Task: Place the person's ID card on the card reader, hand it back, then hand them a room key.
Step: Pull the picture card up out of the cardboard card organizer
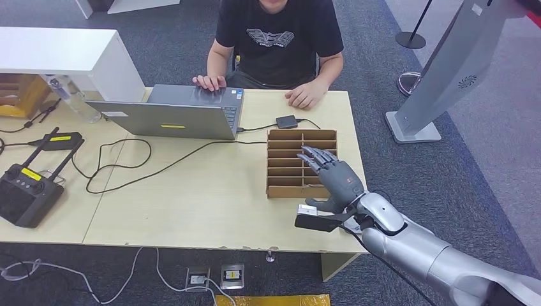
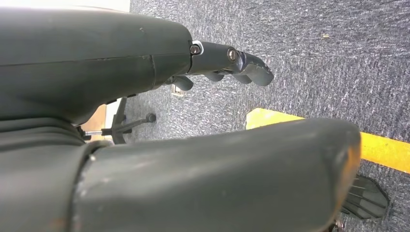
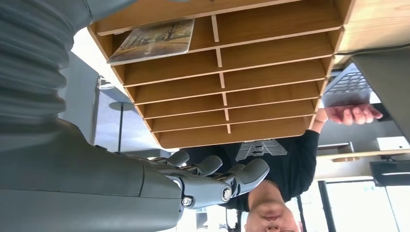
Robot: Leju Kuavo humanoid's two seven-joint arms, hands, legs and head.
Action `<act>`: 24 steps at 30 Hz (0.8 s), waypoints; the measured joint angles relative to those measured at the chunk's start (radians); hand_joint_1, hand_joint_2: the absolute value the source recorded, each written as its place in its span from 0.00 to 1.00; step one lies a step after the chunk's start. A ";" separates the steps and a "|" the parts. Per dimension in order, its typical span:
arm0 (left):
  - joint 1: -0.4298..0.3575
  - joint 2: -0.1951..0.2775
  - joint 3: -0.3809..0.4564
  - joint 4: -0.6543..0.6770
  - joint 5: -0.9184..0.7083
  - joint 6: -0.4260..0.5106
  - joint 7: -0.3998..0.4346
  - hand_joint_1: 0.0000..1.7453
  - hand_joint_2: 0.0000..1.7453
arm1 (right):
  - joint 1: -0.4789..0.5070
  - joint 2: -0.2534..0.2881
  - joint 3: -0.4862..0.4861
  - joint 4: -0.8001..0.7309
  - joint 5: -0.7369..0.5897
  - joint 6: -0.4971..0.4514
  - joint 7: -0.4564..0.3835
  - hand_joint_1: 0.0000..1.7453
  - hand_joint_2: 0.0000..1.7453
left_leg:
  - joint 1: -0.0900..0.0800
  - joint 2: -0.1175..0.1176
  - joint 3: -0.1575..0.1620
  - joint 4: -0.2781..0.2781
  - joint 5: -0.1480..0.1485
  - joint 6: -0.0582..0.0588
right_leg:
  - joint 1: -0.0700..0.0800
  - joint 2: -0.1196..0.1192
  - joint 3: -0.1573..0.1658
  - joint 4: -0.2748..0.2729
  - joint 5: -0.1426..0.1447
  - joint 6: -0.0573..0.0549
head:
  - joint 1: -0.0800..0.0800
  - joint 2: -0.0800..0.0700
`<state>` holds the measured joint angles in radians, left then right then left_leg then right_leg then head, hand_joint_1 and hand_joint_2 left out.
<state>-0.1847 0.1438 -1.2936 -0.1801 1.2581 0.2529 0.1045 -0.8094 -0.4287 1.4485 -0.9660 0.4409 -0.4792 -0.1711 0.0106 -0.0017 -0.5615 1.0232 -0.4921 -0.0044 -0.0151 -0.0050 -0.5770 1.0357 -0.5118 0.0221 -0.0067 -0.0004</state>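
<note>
A wooden slotted tray [image 1: 287, 162] stands on the table's right side. My right hand [image 1: 335, 177] hovers over its right column with fingers stretched out and nothing in them. In the right wrist view a card with a landscape picture [image 3: 152, 41] lies in the tray [image 3: 270, 72] slot nearest my wrist, and my fingers [image 3: 217, 176] stop short of the tray's far edge. A small black card reader [image 1: 286, 121] sits just beyond the tray, close to the person's hand [image 1: 306, 97]. My left hand [image 2: 227, 60] hangs over the carpet, fingers apart and holding nothing.
A person [image 1: 277, 38] sits across the table with one hand on an open laptop [image 1: 172, 118]. Cables run across the tabletop. A black controller [image 1: 25, 191] lies far left. A grey stand [image 1: 440, 76] rises to the right of the table.
</note>
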 joint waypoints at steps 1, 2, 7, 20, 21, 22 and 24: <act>0.000 0.000 0.000 0.000 0.000 -0.001 0.000 0.00 0.00 | -0.001 0.001 0.002 0.002 0.003 0.001 0.004 0.00 1.00 | 0.000 0.000 0.000 0.000 0.000 0.000 | 0.000 0.000 0.000 0.000 0.000 0.000 | 0.000 0.000; 0.000 0.000 0.000 0.000 0.000 -0.002 0.000 0.00 0.00 | -0.002 0.001 0.004 0.003 0.007 0.003 0.009 0.00 1.00 | 0.000 0.000 0.000 0.000 0.000 0.000 | 0.000 0.000 0.000 0.000 0.000 0.000 | 0.000 0.000; 0.000 0.000 0.000 0.000 0.000 -0.009 0.000 0.00 0.00 | -0.009 0.006 0.008 0.009 0.017 0.009 0.024 0.00 1.00 | 0.000 0.000 0.000 0.000 0.000 0.000 | 0.000 0.000 0.000 0.000 0.000 0.000 | 0.000 0.000; 0.000 0.003 0.000 0.000 0.000 -0.030 0.000 0.00 0.00 | -0.023 0.022 0.025 0.025 0.035 0.025 0.046 0.00 1.00 | 0.000 0.000 0.000 0.000 0.000 0.000 | 0.000 0.000 0.000 0.000 0.000 0.000 | 0.000 0.000; 0.000 0.003 0.000 0.000 0.000 -0.031 0.000 0.00 0.00 | -0.024 0.024 0.026 0.026 0.036 0.026 0.047 0.00 1.00 | 0.000 0.000 0.000 0.000 0.000 0.000 | 0.000 0.000 0.000 0.000 0.000 0.000 | 0.000 0.000; 0.000 0.003 0.000 0.000 0.000 -0.031 0.000 0.00 0.00 | -0.024 0.025 0.027 0.027 0.037 0.026 0.048 0.00 1.00 | 0.000 0.000 0.000 0.000 0.000 0.000 | 0.000 0.000 0.000 0.000 0.000 0.000 | 0.000 0.000; 0.000 0.004 0.000 0.000 0.000 -0.036 0.000 0.00 0.00 | -0.025 0.027 0.029 0.029 0.037 0.027 0.050 0.00 1.00 | 0.000 0.000 0.000 0.000 0.000 0.000 | 0.000 0.000 0.000 0.000 0.000 0.000 | 0.000 0.000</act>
<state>-0.1845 0.1474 -1.2940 -0.1801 1.2577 0.2167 0.1048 -0.8347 -0.4018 1.4773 -0.9375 0.4782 -0.4522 -0.1213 0.0106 -0.0017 -0.5615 1.0232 -0.4921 -0.0044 -0.0151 -0.0050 -0.5770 1.0359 -0.5118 0.0221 -0.0067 -0.0004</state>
